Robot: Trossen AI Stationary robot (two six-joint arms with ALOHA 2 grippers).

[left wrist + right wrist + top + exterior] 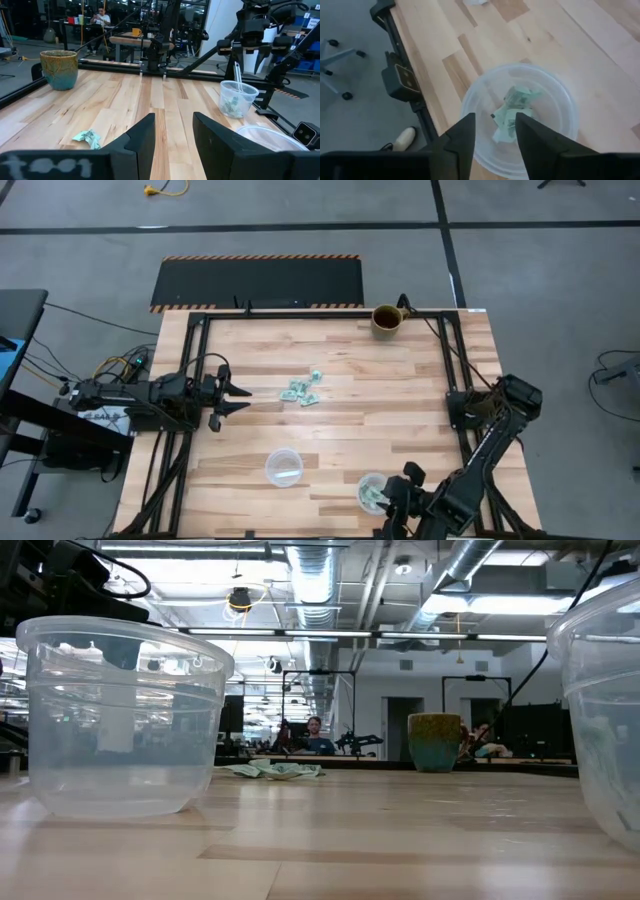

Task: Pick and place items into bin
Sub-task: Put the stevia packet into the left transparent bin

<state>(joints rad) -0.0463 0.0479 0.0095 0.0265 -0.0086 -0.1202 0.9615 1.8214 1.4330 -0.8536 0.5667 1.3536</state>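
While right end effector point(494, 131) hangs spread over cup point(520, 117), lift straight, then fetch remaining items point(303, 390); left end effector point(240, 395) spread, waiting.

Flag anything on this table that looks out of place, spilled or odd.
Nothing is spilled or damaged. A small heap of mint-green pieces lies loose mid-table, not yet binned. One clear cup looks empty; the other cup, below the right gripper, holds a few pieces. The brown mug stands upright at the far edge.
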